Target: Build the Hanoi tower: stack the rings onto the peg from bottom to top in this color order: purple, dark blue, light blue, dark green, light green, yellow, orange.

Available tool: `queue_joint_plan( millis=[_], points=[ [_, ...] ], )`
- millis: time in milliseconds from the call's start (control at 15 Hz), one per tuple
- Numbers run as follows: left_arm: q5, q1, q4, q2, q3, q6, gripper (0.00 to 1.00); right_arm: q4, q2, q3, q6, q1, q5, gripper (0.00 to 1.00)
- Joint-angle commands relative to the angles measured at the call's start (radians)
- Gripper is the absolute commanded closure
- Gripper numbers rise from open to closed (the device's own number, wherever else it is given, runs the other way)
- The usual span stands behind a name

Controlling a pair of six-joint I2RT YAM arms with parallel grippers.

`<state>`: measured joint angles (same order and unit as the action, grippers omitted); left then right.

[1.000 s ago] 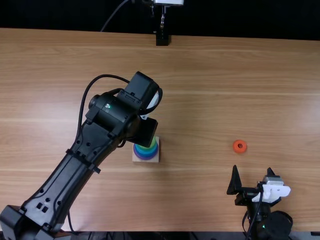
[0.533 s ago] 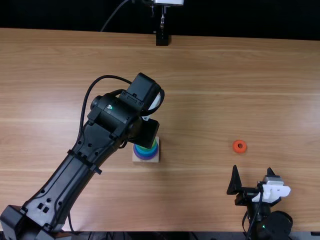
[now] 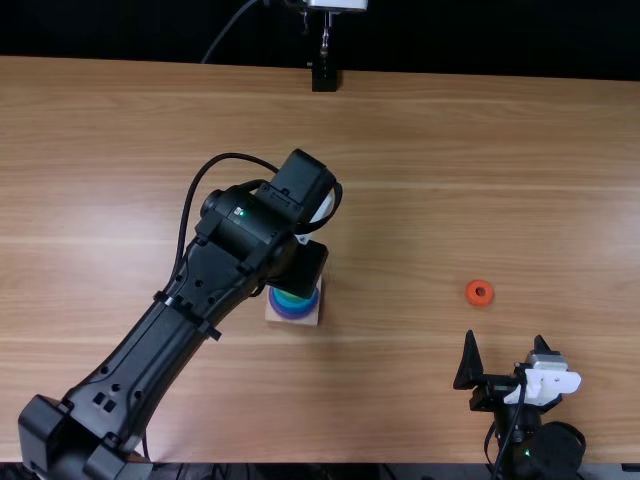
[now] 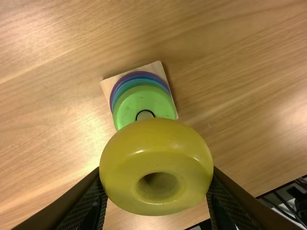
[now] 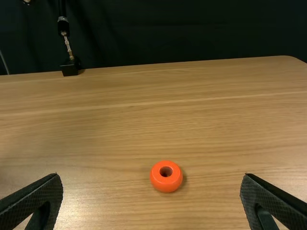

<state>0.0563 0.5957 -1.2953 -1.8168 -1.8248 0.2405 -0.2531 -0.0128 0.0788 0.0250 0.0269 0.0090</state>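
Evidently the yellow ring [image 4: 153,143] is next for the peg [image 4: 145,115]: the left gripper [image 4: 156,170] has it up above the tabletop [image 3: 400,150], beside the peg's line rather than squarely over it, as far as I can judge. Its fingers [image 4: 88,201] are clamped on opposite sides of the ring, the hole between them left free.

The ring looks smooth, glossy and rigid, probably light and hard to damage. Its rounded flanks could let it roll or slip in the grip, so I'd hold it across its widest part, evenly on both sides, and keep its hole level with the peg. If it comes down off-centre, it may catch on the peg's tip and tilt.

Below, the light green ring [image 4: 136,103] tops the stack, with the purple ring [image 4: 139,73] lowest, on the square wooden base [image 4: 156,69], a little left of the middle.

Compared with the earlier frames, the left arm [image 3: 205,270] has shifted slightly to the right over the stack. The base, the right gripper [image 3: 505,358] and the orange ring [image 3: 471,292] haven't moved. That gripper waits at the near right, fingers spread apart and holding nothing; the orange ring lies beyond it, flat on the tabletop, and should go on last.
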Motion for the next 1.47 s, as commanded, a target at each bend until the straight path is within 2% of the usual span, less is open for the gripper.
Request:
queue_joint_plan(
  millis=[0, 267, 333, 400, 467, 533, 600, 667, 1000, 1400],
  points=[
    [0.008, 0.007, -0.002, -0.022, -0.031, 0.010, 0.95, -0.070, 0.013, -0.063, 0.001, 0.010, 0.011, 0.00],
    [-0.005, 0.003, -0.004, -0.030, -0.030, 0.010, 0.94, -0.070, 0.013, -0.062, 0.001, 0.010, 0.011, 0.00],
    [-0.007, -0.002, -0.012, -0.050, -0.030, 0.010, 0.91, -0.070, 0.013, -0.063, 0.001, 0.010, 0.011, 0.00],
    [-0.008, -0.005, -0.013, -0.055, -0.030, 0.010, 0.81, -0.070, 0.013, -0.063, 0.001, 0.010, 0.011, 0.00],
    [-0.010, -0.008, -0.013, -0.055, -0.028, 0.010, 0.65, -0.070, 0.013, -0.063, 0.001, 0.010, 0.011, 0.00],
    [-0.010, -0.008, -0.013, -0.056, -0.028, 0.008, 0.42, -0.070, 0.013, -0.063, 0.001, 0.010, 0.011, 0.00],
    [-0.010, -0.008, -0.013, -0.056, -0.027, 0.008, 0.14, -0.070, 0.013, -0.063, 0.001, 0.010, 0.011, 0.00],
    [-0.008, -0.010, -0.010, -0.056, -0.024, 0.010, 0.00, -0.070, 0.013, -0.063, 0.001, 0.010, 0.011, 0.00],
    [-0.010, -0.031, 0.009, -0.045, -0.031, 0.004, 0.00, -0.070, 0.013, -0.063, 0.001, 0.010, 0.011, 0.00],
    [-0.008, -0.205, 0.266, 0.054, -0.030, 0.008, 0.00, -0.070, 0.013, -0.063, 0.001, 0.010, 0.011, 0.00]
  ],
)
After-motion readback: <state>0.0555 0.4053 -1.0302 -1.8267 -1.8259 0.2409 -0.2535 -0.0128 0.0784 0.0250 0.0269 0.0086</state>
